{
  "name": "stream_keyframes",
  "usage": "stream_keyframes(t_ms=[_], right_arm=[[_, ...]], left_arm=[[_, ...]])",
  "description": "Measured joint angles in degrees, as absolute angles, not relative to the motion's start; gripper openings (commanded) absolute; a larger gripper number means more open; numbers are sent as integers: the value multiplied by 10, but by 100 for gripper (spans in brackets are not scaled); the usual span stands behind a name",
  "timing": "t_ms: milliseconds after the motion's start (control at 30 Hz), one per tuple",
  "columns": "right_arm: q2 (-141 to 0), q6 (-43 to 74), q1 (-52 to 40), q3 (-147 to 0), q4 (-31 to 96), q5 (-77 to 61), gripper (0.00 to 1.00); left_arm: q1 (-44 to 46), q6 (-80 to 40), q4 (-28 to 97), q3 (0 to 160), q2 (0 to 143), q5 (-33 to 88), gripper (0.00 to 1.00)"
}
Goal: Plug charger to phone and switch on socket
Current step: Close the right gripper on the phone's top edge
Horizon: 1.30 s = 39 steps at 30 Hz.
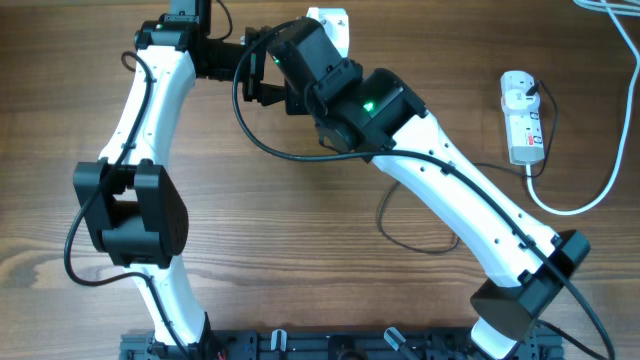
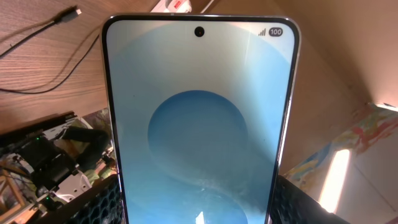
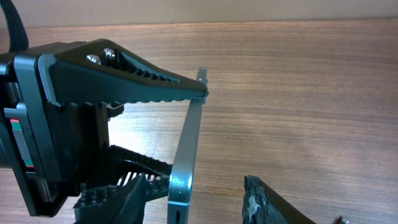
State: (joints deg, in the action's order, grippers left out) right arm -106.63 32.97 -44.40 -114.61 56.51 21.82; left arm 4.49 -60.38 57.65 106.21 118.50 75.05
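My left gripper is shut on the phone, whose bright blue screen fills the left wrist view. In the right wrist view the phone stands edge-on in the left gripper's black fingers. My right gripper is open, with the phone's lower end between its fingers and a gap on the right side. Overhead, both grippers meet at the far middle, and the phone hardly shows. The charger's connector tip lies loose on the table. The socket lies at the far right.
The charger's thin black cable loops on the wood under the right arm. The socket's thick white cord curves along the right edge. The socket's end with a red mark shows beyond the phone. The arm bases stand at the near edge.
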Motion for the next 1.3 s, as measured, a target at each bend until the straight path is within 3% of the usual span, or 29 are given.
stream_keyframes(t_ms=[267,700,833,1300], right_arm=[[-1067,332,-444,-1146,565,203,41],[-1067,332,-444,-1146,565,203,34],[-1067,332,-444,-1146,565,203,27],[-1067,332,-444,-1146,561,199,22]], left_arm=[[45,-604,576,1062,1185,757,69],[45,-604,576,1062,1185,764,68],[45,-604,576,1062,1185,764,69],[45,-604,576,1062,1185,764,68]])
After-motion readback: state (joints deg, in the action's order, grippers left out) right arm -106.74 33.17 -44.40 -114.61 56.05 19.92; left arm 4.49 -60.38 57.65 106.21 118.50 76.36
